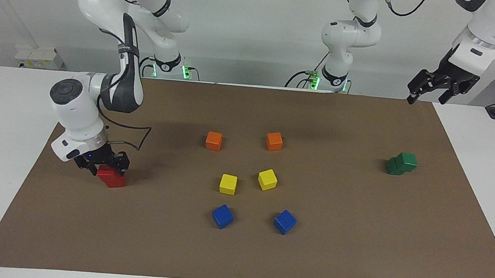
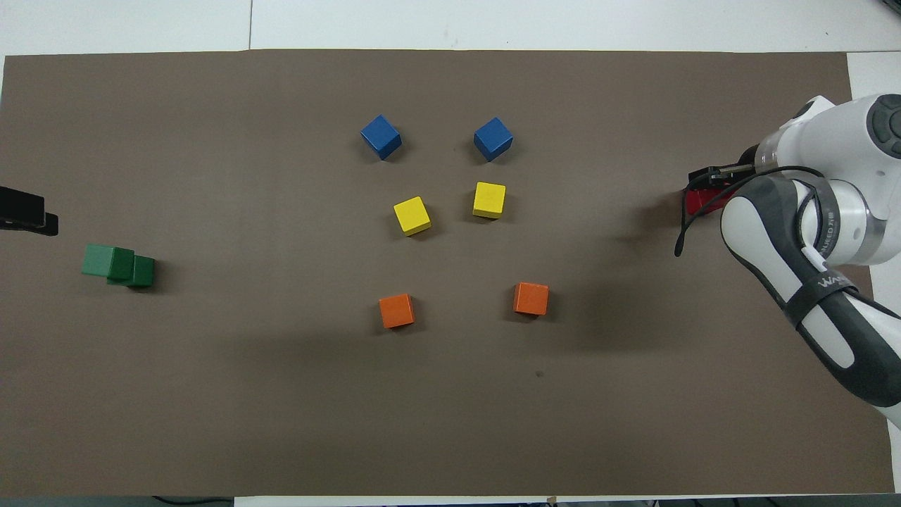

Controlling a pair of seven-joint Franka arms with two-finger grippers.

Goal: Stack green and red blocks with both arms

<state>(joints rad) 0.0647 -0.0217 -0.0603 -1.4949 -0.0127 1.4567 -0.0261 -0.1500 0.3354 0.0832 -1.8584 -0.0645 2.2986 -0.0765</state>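
Observation:
Two green blocks sit at the left arm's end of the brown mat, one resting askew on the other. The red blocks show as one red mass at the right arm's end; I cannot tell them apart. My right gripper is low over the red, open, a finger on either side of its top. Much of the red is hidden by the right arm in the overhead view. My left gripper waits open in the air over the mat's corner by the left arm's base.
Between the two ends sit two orange cubes, two yellow cubes and two blue cubes. The brown mat covers most of the white table.

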